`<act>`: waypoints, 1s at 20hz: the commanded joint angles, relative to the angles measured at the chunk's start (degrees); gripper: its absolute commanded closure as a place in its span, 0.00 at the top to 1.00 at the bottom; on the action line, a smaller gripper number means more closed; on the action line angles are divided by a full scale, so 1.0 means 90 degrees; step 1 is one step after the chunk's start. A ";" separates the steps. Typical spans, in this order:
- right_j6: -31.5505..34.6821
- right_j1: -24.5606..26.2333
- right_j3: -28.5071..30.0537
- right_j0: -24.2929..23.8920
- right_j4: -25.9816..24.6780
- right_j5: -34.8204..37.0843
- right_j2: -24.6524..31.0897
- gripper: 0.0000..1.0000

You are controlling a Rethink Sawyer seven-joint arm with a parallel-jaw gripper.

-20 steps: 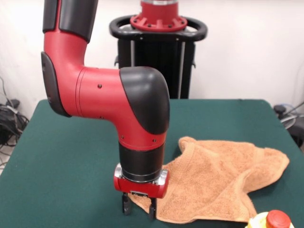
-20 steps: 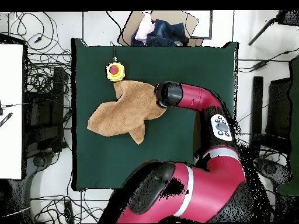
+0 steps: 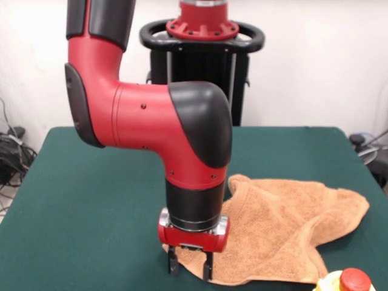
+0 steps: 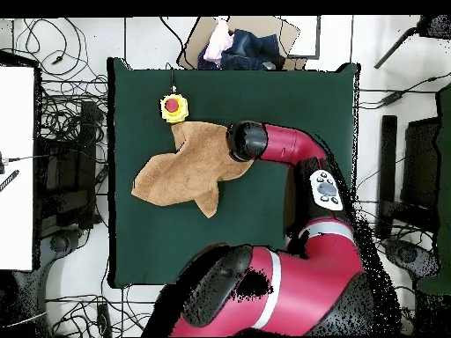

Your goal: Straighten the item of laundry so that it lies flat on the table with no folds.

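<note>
The orange-tan towel (image 3: 285, 227) lies rumpled on the dark green table (image 3: 91, 212), with raised folds and an uneven outline. In the overhead view the towel (image 4: 187, 167) sits left of the table's (image 4: 291, 97) middle. My gripper (image 3: 190, 268) points straight down at the towel's near left corner. Its two fingers stand apart, with the towel's edge between them, and their tips are at table level. In the overhead view the arm's wrist (image 4: 247, 141) hides the gripper and the towel's right edge.
A yellow button box with a red top (image 3: 345, 282) stands at the table's edge beside the towel; it also shows in the overhead view (image 4: 174, 106). A cardboard box of clothes (image 4: 238, 44) sits beyond the table. Cables lie on the floor around it.
The arm and gripper have shifted a little toward the towel, to the right in the front view. The towel has not visibly moved.
</note>
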 commanded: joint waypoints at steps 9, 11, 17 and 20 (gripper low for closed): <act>0.0400 -0.0486 0.0904 0.0109 -0.0170 -0.0592 0.0352 1.00; 0.0373 -0.0477 0.0903 0.0086 -0.0167 -0.0587 0.0364 1.00; 0.0217 -0.0334 0.0762 -0.0018 -0.0167 -0.0518 0.0442 1.00; 0.0128 -0.0182 0.0588 -0.0037 -0.0202 -0.0497 0.0454 1.00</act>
